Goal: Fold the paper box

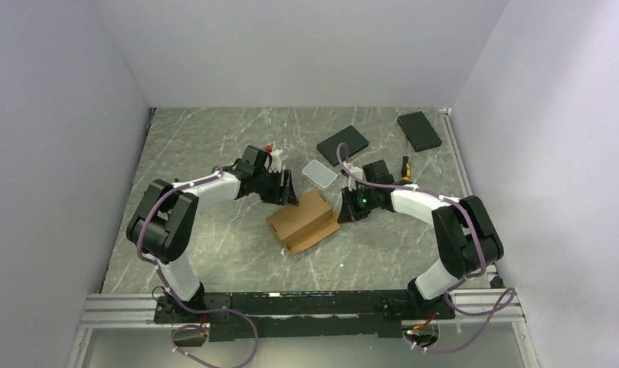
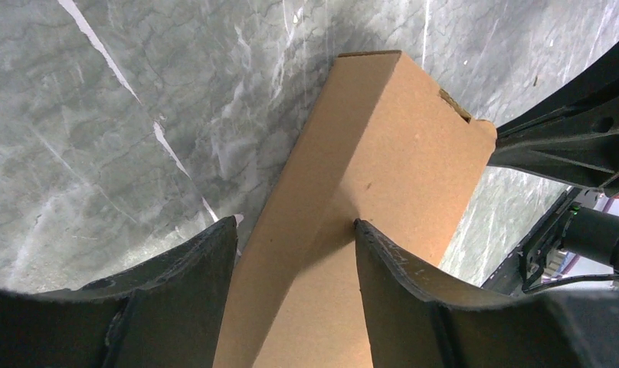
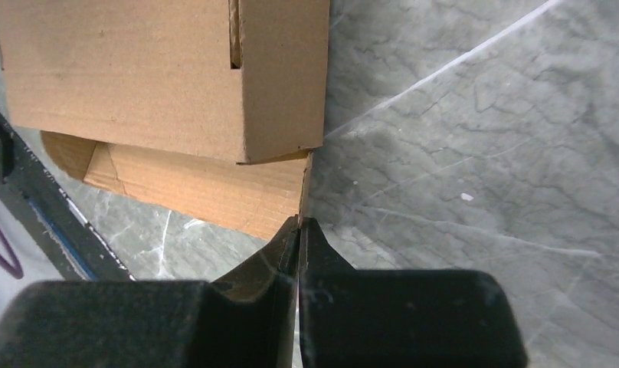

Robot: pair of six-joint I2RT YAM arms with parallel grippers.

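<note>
The brown paper box (image 1: pixel 302 221) lies mid-table, mostly closed, with one flap sticking out along its near side. My left gripper (image 1: pixel 287 192) is at its far left corner. In the left wrist view the left gripper (image 2: pixel 295 226) is open. One fingertip (image 2: pixel 368 234) rests on the box top (image 2: pixel 375 153), and the other sits beside the box's left side. My right gripper (image 1: pixel 345 208) is at the box's right end. In the right wrist view the right gripper (image 3: pixel 299 221) is shut on the thin edge of the lower flap (image 3: pixel 214 192), under the box body (image 3: pixel 130 69).
Two black flat slabs (image 1: pixel 342 144) (image 1: pixel 419 130) lie at the back right. A small translucent white case (image 1: pixel 319 172) lies just behind the box. An orange-and-black tool (image 1: pixel 404 167) lies by the right arm. White walls enclose three sides.
</note>
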